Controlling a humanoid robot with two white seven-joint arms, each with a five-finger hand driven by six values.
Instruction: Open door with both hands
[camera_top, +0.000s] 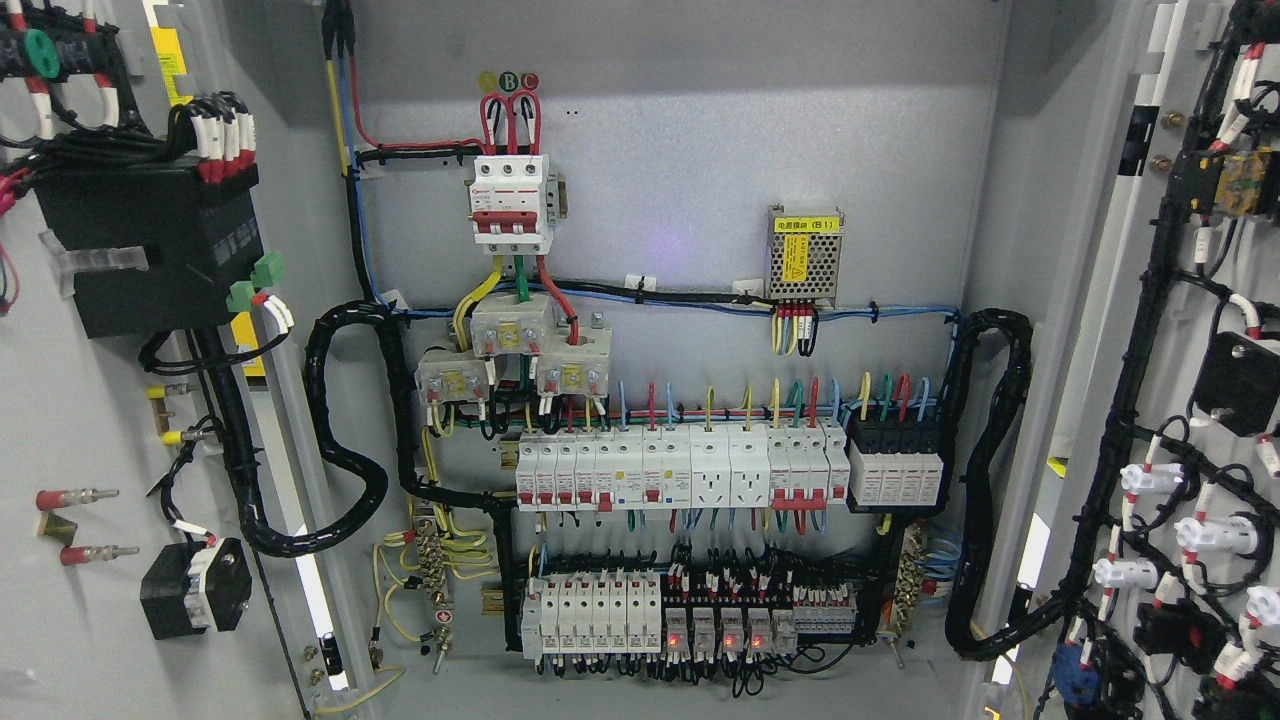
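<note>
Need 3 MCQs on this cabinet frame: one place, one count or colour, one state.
1. Where is the metal power supply module mounted?
A. Back panel, upper right
B. Left door
C. Cabinet floor

2. How many poles has the main breaker at upper centre?
A. One
B. Three
C. Six

3. How do the cabinet doors stand?
A. Both shut
B. Only the left open
C. Both open

Answers:
1 A: it sits on the rear panel, right of the main breaker.
2 B: three red wire loops enter three poles.
3 C: the left door and right door both show their wired inner faces.
</note>
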